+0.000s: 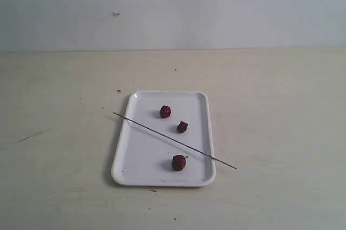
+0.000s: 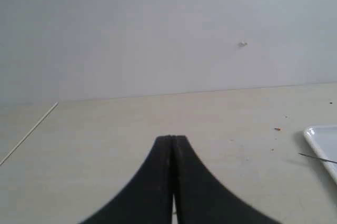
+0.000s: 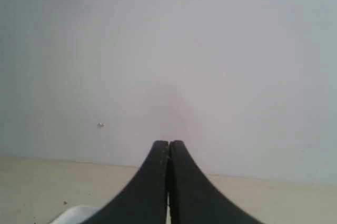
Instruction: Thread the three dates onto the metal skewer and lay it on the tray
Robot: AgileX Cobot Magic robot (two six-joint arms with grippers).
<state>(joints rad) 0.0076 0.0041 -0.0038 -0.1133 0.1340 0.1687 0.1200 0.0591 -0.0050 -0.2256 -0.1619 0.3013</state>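
Only exterior shows dates (image 1: 182, 127), right wrist perhaps tray (image 3: 79, 214)

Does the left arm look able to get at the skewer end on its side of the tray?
Probably yes. The metal skewer lies across the tray, that end poking past the rim over bare table with nothing near it. The left gripper is shut, so it would have to open first.

light: soft, even, bright | shadows: faint (thin one edging the tray (image 1: 143, 157)) | focus: wrist views soft, hazy
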